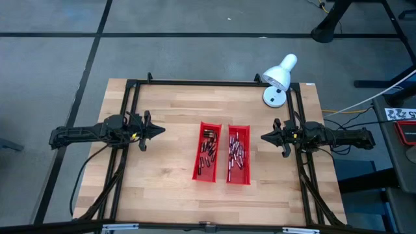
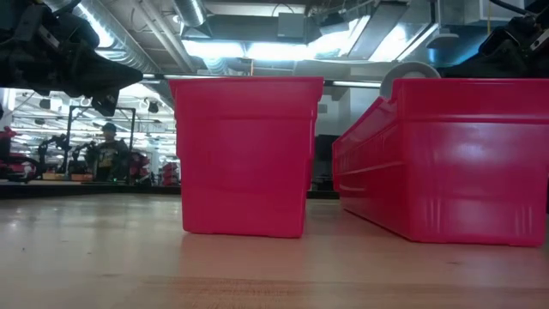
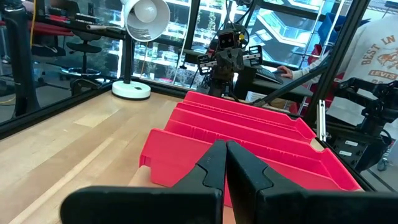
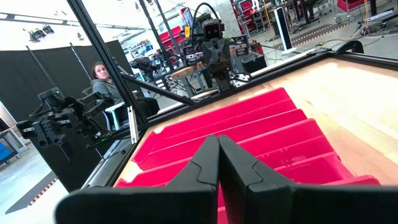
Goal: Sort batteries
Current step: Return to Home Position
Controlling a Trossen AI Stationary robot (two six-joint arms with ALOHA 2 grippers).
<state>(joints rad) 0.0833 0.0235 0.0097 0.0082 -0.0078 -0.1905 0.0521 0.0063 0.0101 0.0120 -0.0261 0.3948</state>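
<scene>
The left red bin [image 1: 205, 177] and the right red bin [image 1: 239, 180] are sitting side by side in the middle of the wooden table [image 1: 169, 188], and both are holding batteries [image 1: 208, 155]. The left gripper [image 1: 161, 130] is hanging well left of them, fingers pinched to a point. The right gripper [image 1: 264, 137] is mirroring it on the right, near its bin. A white lamp [image 1: 279, 73] is standing at the far right corner.

White lamp [image 1: 281, 75] (on wooden table [image 1: 162, 188])

Red bins [image 1: 209, 124]: two. Batteries [image 1: 208, 153]: many in each, exact count unclear. White lamp [image 1: 281, 75]: one.
</scene>
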